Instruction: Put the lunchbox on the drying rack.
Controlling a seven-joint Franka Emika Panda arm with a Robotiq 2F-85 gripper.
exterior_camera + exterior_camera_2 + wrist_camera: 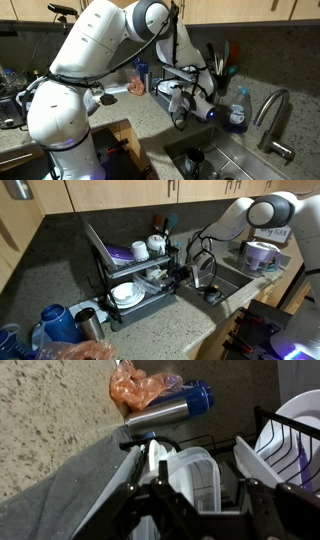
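In the wrist view the whitish, semi-translucent lunchbox (195,472) stands on edge among the black wires of the drying rack (205,439). My gripper (200,490) is right beside it with its fingers spread. The left finger is at the lunchbox's side and the right finger stands apart from it. In both exterior views the gripper (180,116) (176,278) is at the sink-side end of the rack's (104,262) lower tier. The lunchbox can be made out there in the second exterior view.
White plates (292,428) (125,293) stand in the lower tier beside the lunchbox. A purple bowl (120,253) and a mug (140,249) sit on the top tier. A steel tumbler, a blue bottle and an orange bag (140,388) lie on the counter. The steel sink (228,280) and faucet (272,110) are close by.
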